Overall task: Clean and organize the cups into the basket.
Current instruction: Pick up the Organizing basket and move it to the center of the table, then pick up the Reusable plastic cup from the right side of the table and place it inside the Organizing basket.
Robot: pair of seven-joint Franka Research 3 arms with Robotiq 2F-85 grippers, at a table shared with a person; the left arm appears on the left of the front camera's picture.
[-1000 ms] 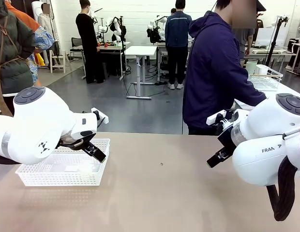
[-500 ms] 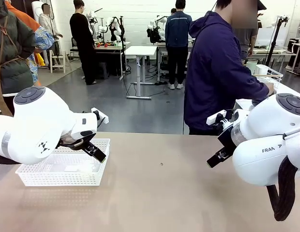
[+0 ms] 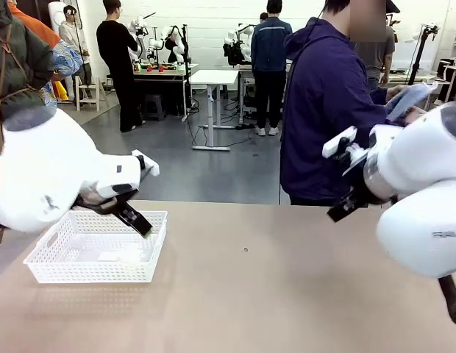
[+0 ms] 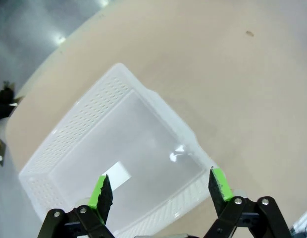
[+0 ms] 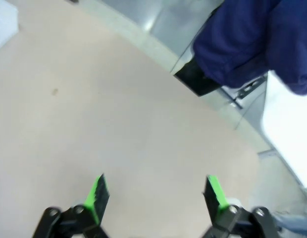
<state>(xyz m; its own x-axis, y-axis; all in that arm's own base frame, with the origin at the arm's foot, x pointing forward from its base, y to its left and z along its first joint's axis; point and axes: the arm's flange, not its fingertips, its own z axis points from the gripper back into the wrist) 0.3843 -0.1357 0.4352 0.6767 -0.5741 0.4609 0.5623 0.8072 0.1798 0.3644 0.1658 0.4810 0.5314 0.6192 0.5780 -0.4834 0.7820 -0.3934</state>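
The white lattice-sided basket (image 3: 88,271) stands on the tan table at the left, with no tumbler in it. My left gripper (image 3: 134,218) hangs open just above its far right corner. In the left wrist view the basket (image 4: 94,106) lies below my open left gripper (image 4: 161,181), and nothing is between the green pads. My right gripper (image 3: 343,209) is raised at the right, open and holding nothing. In its own view the right gripper (image 5: 156,188) looks down on bare tabletop. The cups are out of view.
A person in a navy hoodie (image 3: 323,110) stands at the far edge, turned to the right and holding something pale blue (image 3: 408,99). A small dark speck (image 3: 246,250) marks the table's middle. A white surface (image 5: 292,139) lies beyond the table's right end.
Both arms have lifted; the right gripper rose and swung farther right. The person turned right and raised the pale blue thing.
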